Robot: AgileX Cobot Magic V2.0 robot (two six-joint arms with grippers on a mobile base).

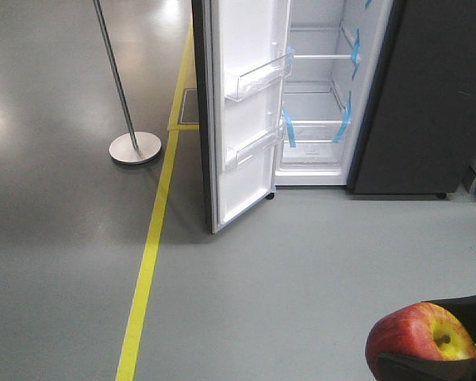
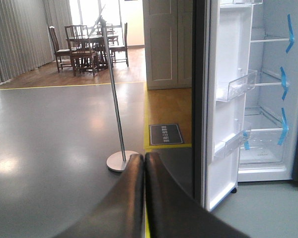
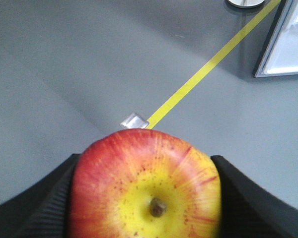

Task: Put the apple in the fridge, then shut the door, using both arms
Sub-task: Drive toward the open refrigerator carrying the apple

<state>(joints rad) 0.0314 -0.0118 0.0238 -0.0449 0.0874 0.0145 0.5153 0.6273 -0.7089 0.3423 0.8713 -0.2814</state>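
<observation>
Right now my right gripper (image 3: 146, 203) holds the apple (image 3: 139, 163), its black fingers (image 3: 35, 208) pressed against either side of the fruit. The stem and the yellow patch around it face my wrist camera. My left gripper (image 2: 144, 161) carries nothing, and its two fingers lie flat against each other with no gap between them.

Under the apple is bare grey floor, crossed by a yellow line (image 1: 147, 270) with a small shiny scrap lying beside it. Farther ahead stands the fridge (image 1: 428, 95), well apart from the apple. The door (image 1: 246, 119) is swung wide to the left, showing its white inner face and two clear bins (image 1: 258, 75). Inside I see glass shelves with blue tape strips (image 1: 289, 127). Left of the door a metal pole rises from a round base (image 1: 135, 148). Beyond it lie a dark floor mat (image 2: 165, 134) and, farthest off, a table with wooden chairs (image 2: 84, 44).
</observation>
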